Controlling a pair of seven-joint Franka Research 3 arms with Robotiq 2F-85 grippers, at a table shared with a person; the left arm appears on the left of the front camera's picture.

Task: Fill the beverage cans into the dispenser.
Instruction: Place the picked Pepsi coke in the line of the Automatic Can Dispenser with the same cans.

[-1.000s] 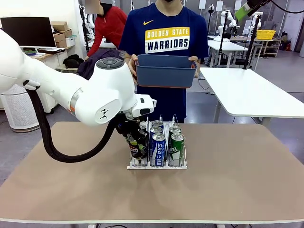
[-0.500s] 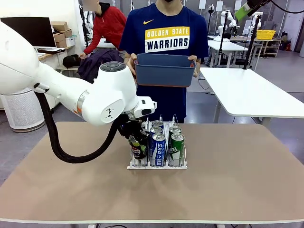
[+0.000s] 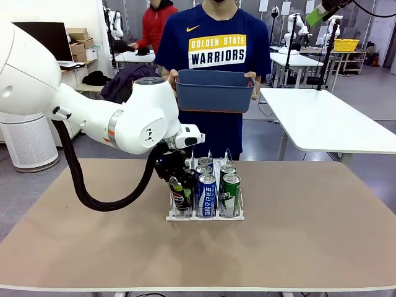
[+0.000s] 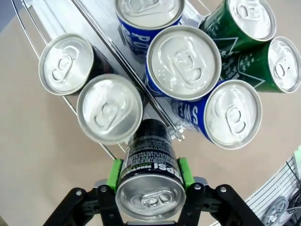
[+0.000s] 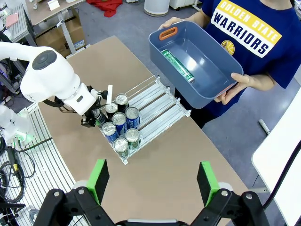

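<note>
Cans point(image 3: 206, 189) fill about the front half of the dispenser point(image 3: 204, 217) on the counter point(image 3: 309, 235). The left end effector point(image 4: 149, 173) grips a black can point(image 4: 149, 188) at its left lane. The right end effector point(image 5: 153, 181) hangs wide open. One green can point(image 5: 178, 66) remains in the person's tub point(image 5: 207, 89).

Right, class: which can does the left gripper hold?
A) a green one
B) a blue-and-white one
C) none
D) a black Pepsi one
D: the left gripper is shut on a black can with Pepsi print on its side.
</note>
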